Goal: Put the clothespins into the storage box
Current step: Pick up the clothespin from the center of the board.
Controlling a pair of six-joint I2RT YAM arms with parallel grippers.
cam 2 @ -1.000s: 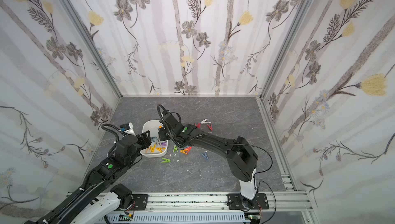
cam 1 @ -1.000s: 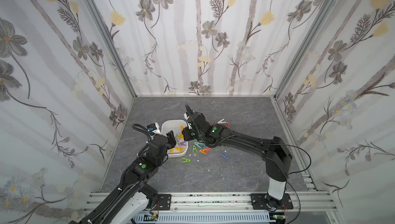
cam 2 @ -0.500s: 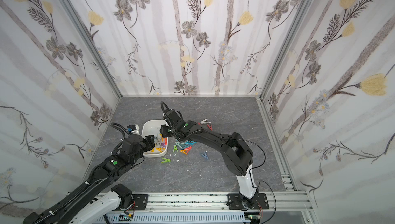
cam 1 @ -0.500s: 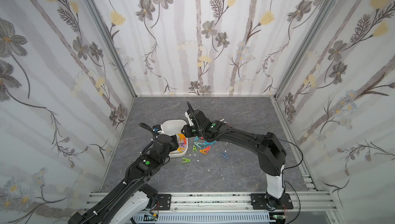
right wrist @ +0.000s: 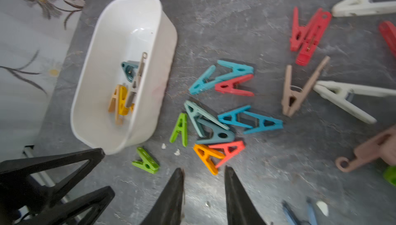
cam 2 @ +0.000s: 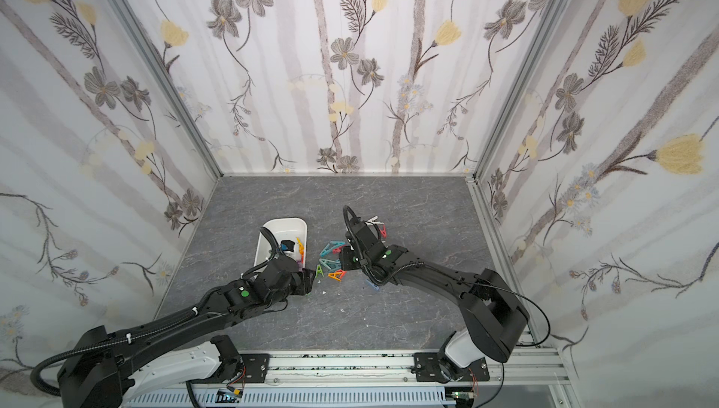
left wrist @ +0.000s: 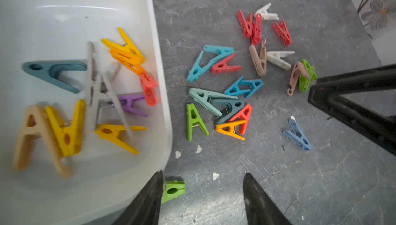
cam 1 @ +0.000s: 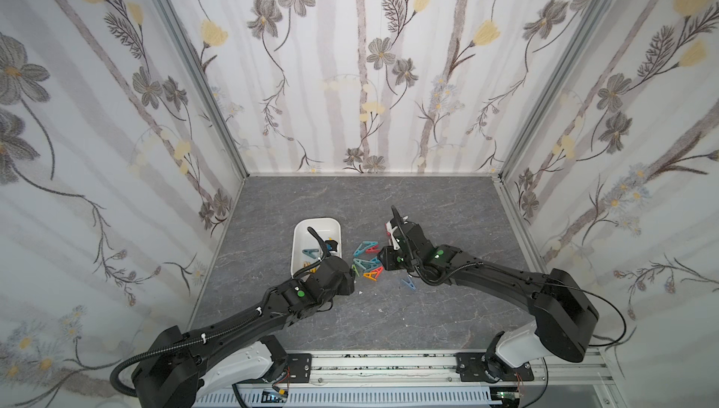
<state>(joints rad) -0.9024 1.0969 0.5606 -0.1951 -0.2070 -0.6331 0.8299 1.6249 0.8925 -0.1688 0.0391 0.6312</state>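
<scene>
Jaws on our left gripper stand well apart over the grey table with nothing between them. A green clothespin lies just outside one finger, beside a corner of the storage box. Our right gripper likewise has its jaws parted and empty, its tips just short of an orange clothespin that overlaps a red clothespin. In both top views we find the box left of centre in the lower half of the frame. It sits upright on the table, and the left arm hides its nearest corner. Inside it we see clothespins lying loose in yellow, orange, beige, purple, red, grey and dark teal, a little blurred. To the right of the box in a top view, between the two arms, the main cluster lies on the table in teal, blue, red, orange and green, with some pegs overlapping. A dark blue clothespin lies apart at the cluster's lower right, close under the right arm. Further up the frame, red and white pegs lie beside that arm's wrist. A few white flecks dot the table near the box corner.
</scene>
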